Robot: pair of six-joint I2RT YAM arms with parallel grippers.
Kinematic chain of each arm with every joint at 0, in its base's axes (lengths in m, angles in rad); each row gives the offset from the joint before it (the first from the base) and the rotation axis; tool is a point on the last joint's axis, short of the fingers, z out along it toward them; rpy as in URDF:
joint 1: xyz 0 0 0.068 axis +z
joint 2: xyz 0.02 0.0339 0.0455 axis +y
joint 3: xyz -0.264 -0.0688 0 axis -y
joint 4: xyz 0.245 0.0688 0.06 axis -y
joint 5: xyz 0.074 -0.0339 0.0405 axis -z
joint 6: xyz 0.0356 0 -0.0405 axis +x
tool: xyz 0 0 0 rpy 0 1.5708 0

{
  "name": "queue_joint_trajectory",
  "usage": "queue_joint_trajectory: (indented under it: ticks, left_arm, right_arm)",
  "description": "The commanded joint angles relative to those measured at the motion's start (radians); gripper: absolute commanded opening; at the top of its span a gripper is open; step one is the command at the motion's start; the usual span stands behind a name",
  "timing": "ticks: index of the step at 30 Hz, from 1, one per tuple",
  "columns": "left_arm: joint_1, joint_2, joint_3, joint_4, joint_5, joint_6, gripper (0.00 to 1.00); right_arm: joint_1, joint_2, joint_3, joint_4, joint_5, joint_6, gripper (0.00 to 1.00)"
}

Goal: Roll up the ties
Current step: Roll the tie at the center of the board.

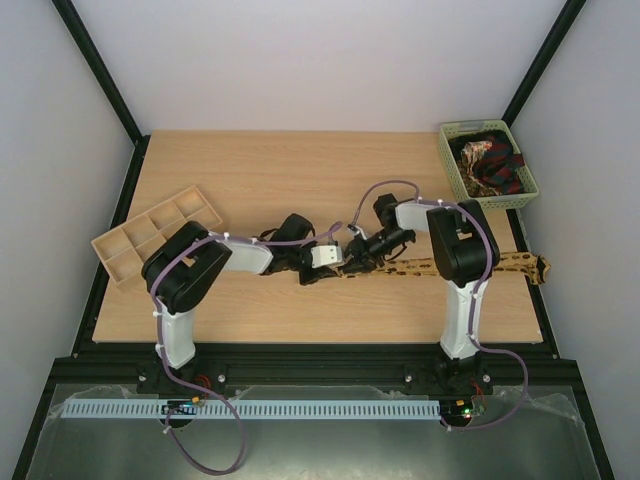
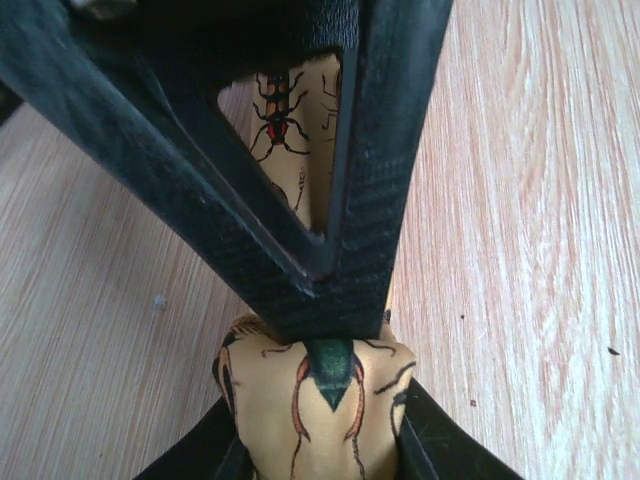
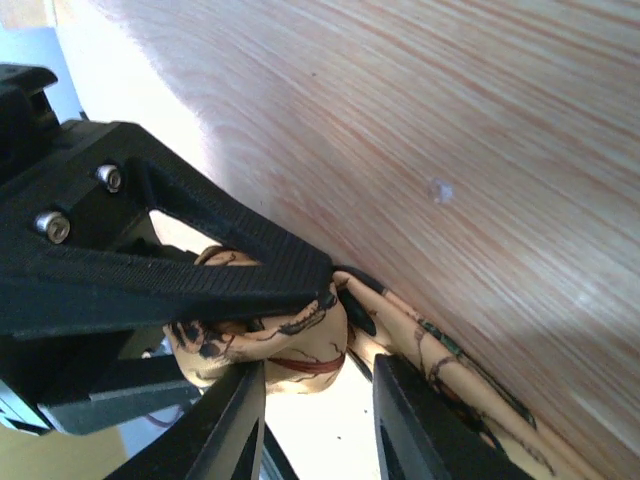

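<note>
**Left tool** (image 2: 325,290): its fingers are apart on either side of the rolled end of the tan, insect-printed tie (image 2: 320,410), with more of the fabric visible through the opening in the right tool's finger. **Right tool** (image 1: 362,258): its fingers (image 2: 440,450) stand apart on either side of the tie's rolled end, just beyond the left tool's tips. Whether they press it cannot be told. The unrolled length lies flat on the tabletop (image 1: 300,170), trailing behind the right tool.

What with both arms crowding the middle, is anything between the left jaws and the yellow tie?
Nothing visible does. The left gripper has its jaws apart on either side of the yellow tie's rolled end, with the right gripper's finger right at the roll.
</note>
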Motion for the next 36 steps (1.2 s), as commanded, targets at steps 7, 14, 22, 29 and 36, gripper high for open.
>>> queue_joint_trajectory:
  ticks: [7, 14, 22, 29, 36]
  left_arm:
    - [-0.031, 0.016, 0.054, -0.269, -0.14, -0.004, 0.19]
    - [-0.037, 0.029, 0.073, -0.291, -0.149, -0.009, 0.19]
    - [-0.037, 0.039, 0.085, -0.304, -0.144, -0.005, 0.19]
    - [-0.029, 0.042, 0.093, -0.303, -0.143, -0.017, 0.26]
    - [0.048, -0.057, 0.09, -0.233, -0.039, -0.053, 0.95]
  right_arm:
    - [-0.03, -0.113, -0.015, -0.134, 0.037, -0.057, 0.4]
    - [-0.002, -0.052, -0.002, -0.022, -0.061, 0.085, 0.39]
    - [0.044, -0.008, 0.03, 0.008, 0.006, 0.1, 0.28]
    - [0.035, 0.003, 0.026, -0.028, 0.093, 0.043, 0.01]
    - [-0.007, 0.034, -0.001, -0.03, 0.108, -0.011, 0.01]
